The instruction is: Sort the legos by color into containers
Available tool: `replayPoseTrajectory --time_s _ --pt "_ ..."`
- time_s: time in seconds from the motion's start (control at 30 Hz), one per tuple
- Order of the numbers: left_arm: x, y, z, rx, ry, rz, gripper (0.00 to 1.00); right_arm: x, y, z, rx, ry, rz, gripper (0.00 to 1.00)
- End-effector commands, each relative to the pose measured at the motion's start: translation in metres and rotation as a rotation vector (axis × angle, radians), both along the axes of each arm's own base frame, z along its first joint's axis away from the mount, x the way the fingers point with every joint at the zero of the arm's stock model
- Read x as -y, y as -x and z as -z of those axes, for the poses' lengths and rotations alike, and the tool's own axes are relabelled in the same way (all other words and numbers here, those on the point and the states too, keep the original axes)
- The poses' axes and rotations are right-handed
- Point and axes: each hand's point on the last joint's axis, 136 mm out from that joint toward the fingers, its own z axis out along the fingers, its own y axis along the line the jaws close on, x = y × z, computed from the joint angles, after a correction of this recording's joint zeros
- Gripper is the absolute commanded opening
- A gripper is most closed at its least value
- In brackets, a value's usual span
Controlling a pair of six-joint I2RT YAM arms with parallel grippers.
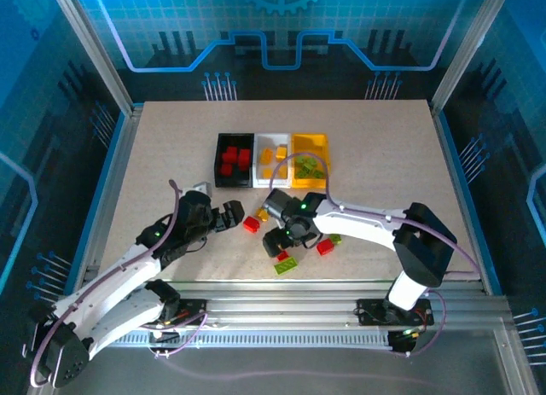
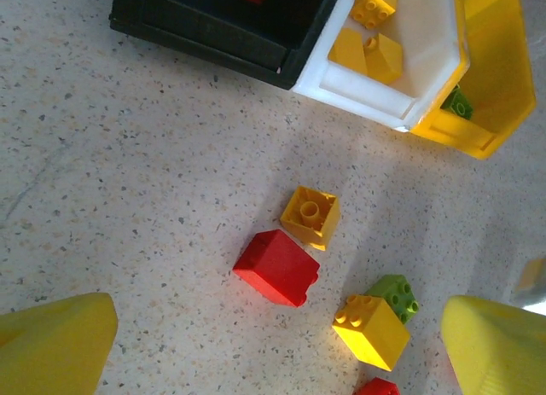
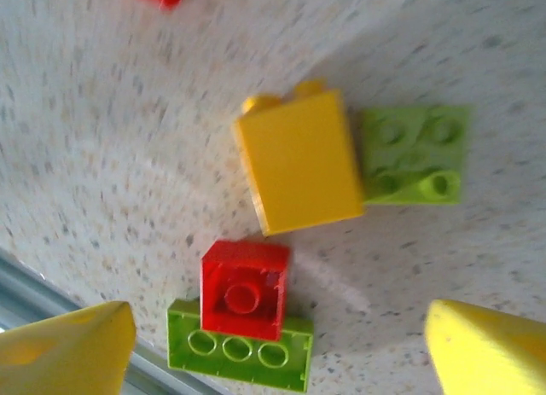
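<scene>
Three joined bins stand at the back: black with red legos, white with yellow ones, yellow-orange with green ones. My left gripper is open and empty, just left of a loose red brick and an upturned yellow brick. A yellow brick and a green one lie to their right. My right gripper is open above a small red brick that touches a green oblong brick. Beyond them lie a yellow brick and a green plate.
Another red brick and a green piece lie right of the right gripper. The metal rail at the table's near edge runs close in front of the green oblong brick. Both arms reach toward the table's middle, close to each other.
</scene>
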Motion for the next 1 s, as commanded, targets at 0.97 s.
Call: replayPoseTrajectory --time_s 0.97 --pt "-0.005 0.001 0.014 -0.056 0.005 0.012 0.99 0.026 0.035 0.049 -0.032 0.249 -0.044 0.71"
